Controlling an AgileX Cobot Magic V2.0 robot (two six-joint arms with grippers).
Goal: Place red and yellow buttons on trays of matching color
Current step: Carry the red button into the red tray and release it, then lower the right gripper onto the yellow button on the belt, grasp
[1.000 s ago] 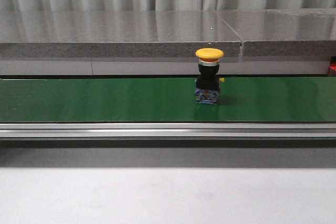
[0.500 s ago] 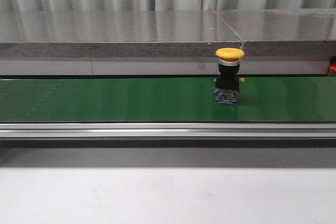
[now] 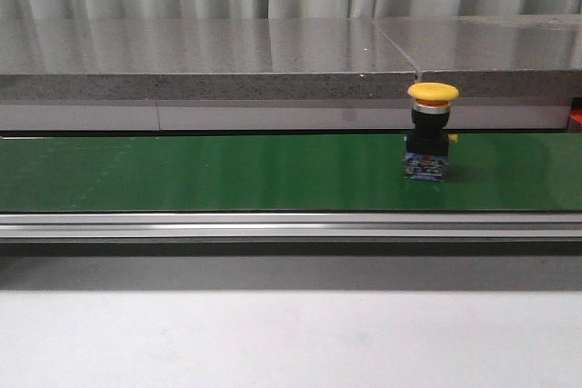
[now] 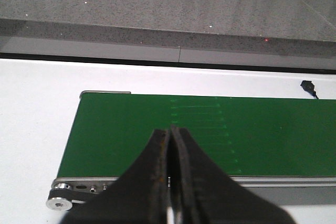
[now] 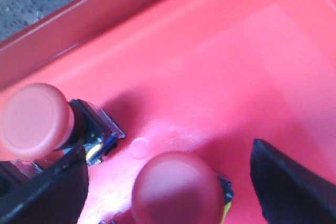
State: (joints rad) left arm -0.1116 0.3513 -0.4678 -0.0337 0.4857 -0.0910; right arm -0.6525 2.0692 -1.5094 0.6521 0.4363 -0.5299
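A yellow button [image 3: 432,130] with a black body stands upright on the green conveyor belt [image 3: 182,172], right of centre in the front view. No gripper shows in that view. My left gripper [image 4: 170,132] is shut and empty, held above the belt's near edge [image 4: 131,124]. My right gripper [image 5: 168,182] is open over the red tray [image 5: 220,61]. A red button [image 5: 176,187] sits between its fingers, which stand apart from it. A second red button [image 5: 37,119] lies on the tray beside one finger [image 5: 47,192]. No yellow tray is in view.
A grey stone ledge [image 3: 209,61] runs behind the belt, with a metal rail [image 3: 273,224] along its front. A sliver of red [image 3: 576,117] shows at the far right edge. A belt roller [image 4: 60,202] sits at the belt's end on the white table [image 4: 37,108].
The yellow button has travelled to the right along the belt, about 75 pixels over the second. Nothing else in the front view has moved.
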